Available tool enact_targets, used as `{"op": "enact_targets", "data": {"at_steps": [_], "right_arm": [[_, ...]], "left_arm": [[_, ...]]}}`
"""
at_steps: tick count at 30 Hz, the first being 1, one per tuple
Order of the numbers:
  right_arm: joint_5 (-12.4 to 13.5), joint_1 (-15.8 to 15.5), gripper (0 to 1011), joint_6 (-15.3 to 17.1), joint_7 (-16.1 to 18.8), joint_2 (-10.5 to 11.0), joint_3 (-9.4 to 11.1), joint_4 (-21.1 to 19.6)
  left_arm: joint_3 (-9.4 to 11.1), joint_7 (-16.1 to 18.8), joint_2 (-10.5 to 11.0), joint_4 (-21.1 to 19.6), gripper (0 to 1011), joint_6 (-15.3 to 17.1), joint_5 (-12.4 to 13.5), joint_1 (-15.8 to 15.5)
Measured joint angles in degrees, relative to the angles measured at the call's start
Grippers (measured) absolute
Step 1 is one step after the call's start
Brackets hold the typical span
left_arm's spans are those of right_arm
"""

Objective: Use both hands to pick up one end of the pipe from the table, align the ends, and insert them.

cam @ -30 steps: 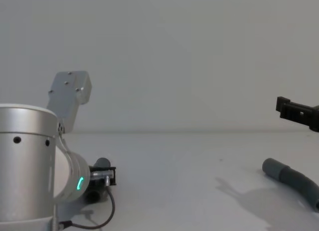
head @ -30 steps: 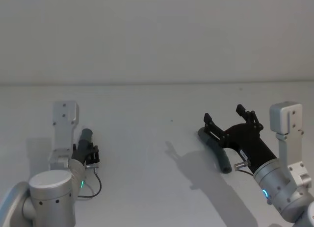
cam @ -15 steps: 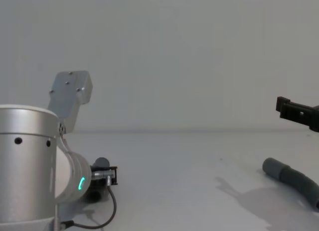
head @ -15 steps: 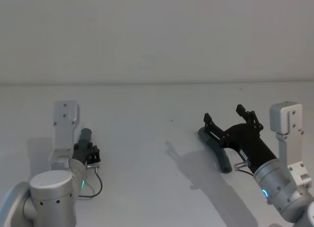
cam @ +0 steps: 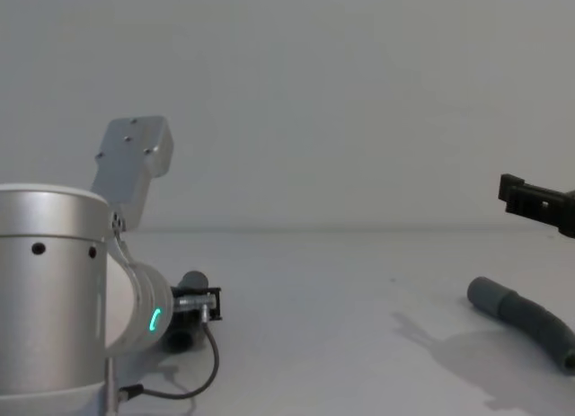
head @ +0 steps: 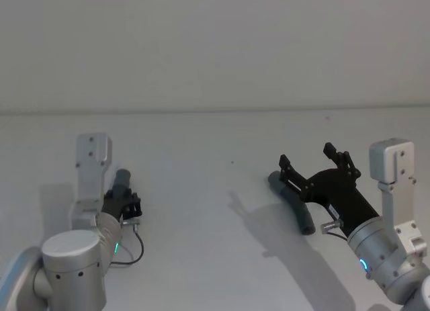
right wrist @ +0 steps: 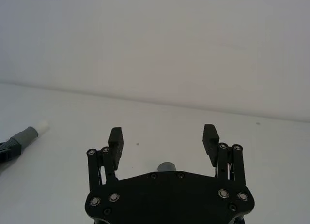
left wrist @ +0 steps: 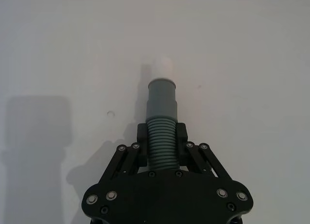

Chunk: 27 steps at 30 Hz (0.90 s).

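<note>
Nearest the robot, on its left side: silver-and-black left arm, with a black cable looping from the wrist down to the counter. Just beyond the wrist: left gripper, low over the counter, jaws drawn in narrow and clamped on the corrugated body of the short hose piece. Hose piece lying along the gripper's axis, pointing away from the robot. Smooth grey collar forward of the jaws and clear of them. White cylindrical tip at the far end of the collar, bare and untouched. Lifted or resting on the counter: cannot tell.

Across on the robot's right, well apart from the short piece: right gripper, held above the counter, jaws spread wide, nothing between them. Beneath it: longer hose piece, dark grey, corrugated, gently curved, lying flat on the counter, not touched by the jaws. Smooth grey end of that piece turned toward the counter's middle and slightly away from the robot; other end trailing back toward the robot's right side. Gripper's shadow cast on the counter beside the piece.

Farther back: bare pale counter up to its far edge. Behind that: plain pale wall.
</note>
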Motion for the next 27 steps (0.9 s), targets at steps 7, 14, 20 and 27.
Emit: {"op": "enact_targets", "data": {"at_steps": [7, 14, 20, 27], "right_arm": [[0.0, 0.0, 1000, 0.0, 0.0, 0.0, 0.0, 0.0], [0.0, 0.0, 1000, 0.0, 0.0, 0.0, 0.0, 0.0], [0.0, 0.0, 1000, 0.0, 0.0, 0.0, 0.0, 0.0], [0.0, 0.0, 1000, 0.0, 0.0, 0.0, 0.0, 0.0]], "left_arm": [[-0.1, -0.5, 0.2, -0.5, 301, -0.9, 0.3, -0.4], [-0.1, -1.8, 1.1, -1.4, 301, -2.1, 0.9, -0.8], [0.1, -4.6, 3.0, -2.4, 301, -3.0, 1.0, -1.4], [0.6, -10.0, 6.1, -3.4, 301, -3.5, 0.6, -2.5]]}}
